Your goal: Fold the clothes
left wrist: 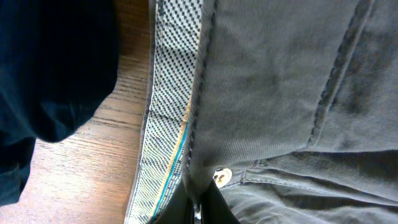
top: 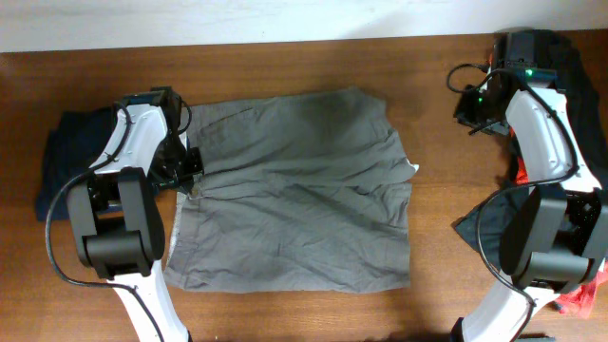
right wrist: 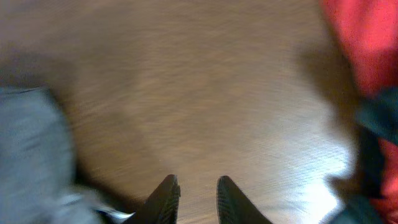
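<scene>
The left end effector (left wrist: 200,210) pinches the waistband (left wrist: 165,124) of the shorts (top: 294,190). They lie spread flat mid-bench (top: 285,313) with no fold visible, so nearly everything remains. Farther off, the right end effector (right wrist: 198,190) hangs narrowly parted, empty.
</scene>
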Robot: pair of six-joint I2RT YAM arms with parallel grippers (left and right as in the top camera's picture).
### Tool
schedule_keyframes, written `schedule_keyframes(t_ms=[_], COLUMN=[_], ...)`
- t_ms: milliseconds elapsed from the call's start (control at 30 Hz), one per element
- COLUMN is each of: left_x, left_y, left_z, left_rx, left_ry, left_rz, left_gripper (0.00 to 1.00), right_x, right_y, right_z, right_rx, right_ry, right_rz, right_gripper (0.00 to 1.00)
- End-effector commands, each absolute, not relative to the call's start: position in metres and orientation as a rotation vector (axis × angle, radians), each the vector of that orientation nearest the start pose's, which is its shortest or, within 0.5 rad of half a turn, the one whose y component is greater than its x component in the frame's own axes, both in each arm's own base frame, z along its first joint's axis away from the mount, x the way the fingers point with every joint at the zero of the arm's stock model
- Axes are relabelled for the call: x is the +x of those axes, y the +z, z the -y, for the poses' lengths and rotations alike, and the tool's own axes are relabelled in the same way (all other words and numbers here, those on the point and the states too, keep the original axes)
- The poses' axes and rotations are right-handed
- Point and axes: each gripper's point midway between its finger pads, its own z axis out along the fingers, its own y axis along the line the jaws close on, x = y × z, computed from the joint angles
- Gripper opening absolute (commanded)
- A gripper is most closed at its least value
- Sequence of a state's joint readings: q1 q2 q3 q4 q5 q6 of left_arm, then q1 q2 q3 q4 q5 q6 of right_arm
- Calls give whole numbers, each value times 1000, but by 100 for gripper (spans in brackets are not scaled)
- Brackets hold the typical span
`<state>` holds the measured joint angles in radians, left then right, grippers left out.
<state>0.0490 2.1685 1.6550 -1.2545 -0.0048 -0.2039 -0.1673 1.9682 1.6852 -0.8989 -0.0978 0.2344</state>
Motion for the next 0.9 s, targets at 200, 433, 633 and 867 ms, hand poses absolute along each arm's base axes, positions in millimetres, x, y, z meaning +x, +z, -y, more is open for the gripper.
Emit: schedule_keyframes(t_ms=[200, 433, 633, 867], left_x=[367, 403, 379, 330], left_y=[28, 79, 120, 140], left_z=[-22, -22, -21, -19], left_rx=[-439, -410, -418, -444], left_ry=[53, 15, 21, 44], left_rz=[-3285, -3135, -3187, -3340], left_gripper=[6, 28, 32, 32], right_x=[445, 401, 345, 288], right_y=[108, 134, 155, 164], right_z=[11, 20, 11, 3], right_rx=[331, 357, 386, 431], right_ry=[430, 326, 346, 359], right_rz=[-2823, -2914, -3057, -3141], right_gripper=[32, 33, 33, 33])
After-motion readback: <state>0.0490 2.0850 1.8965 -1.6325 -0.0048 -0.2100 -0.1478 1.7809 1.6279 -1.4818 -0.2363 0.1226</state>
